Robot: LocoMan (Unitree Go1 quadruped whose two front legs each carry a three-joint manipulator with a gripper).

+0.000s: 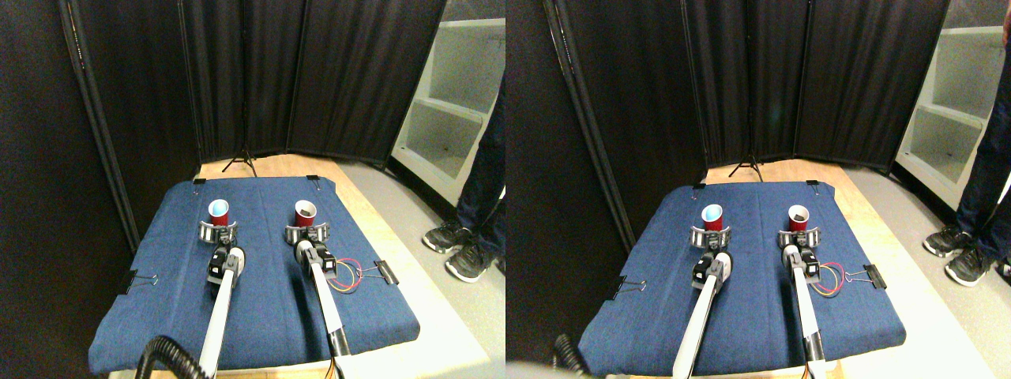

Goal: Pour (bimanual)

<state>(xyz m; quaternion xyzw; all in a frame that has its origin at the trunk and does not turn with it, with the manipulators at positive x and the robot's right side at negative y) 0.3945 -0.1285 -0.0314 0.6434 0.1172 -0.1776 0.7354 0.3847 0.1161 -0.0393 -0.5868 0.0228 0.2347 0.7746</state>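
Note:
Two red cups stand upright on the blue cloth (261, 316). The left cup (219, 212) has a pale blue inside; the right cup (306, 212) looks dark inside. My left gripper (217, 231) sits at the foot of the left cup, open, with its pale curved jaws spread wider than the cup. At the foot of the right cup my right gripper (306, 232) is open in the same way. Both cups rest on the cloth, and the jaws hide their bases.
Binder clips (387, 272) hold the cloth to a wooden board. Red and yellow wires (347, 278) loop beside the right arm. Black curtains stand behind, with a tripod foot (241, 162). A person's legs and shoes (466, 249) are at the right, near white shelves (454, 110).

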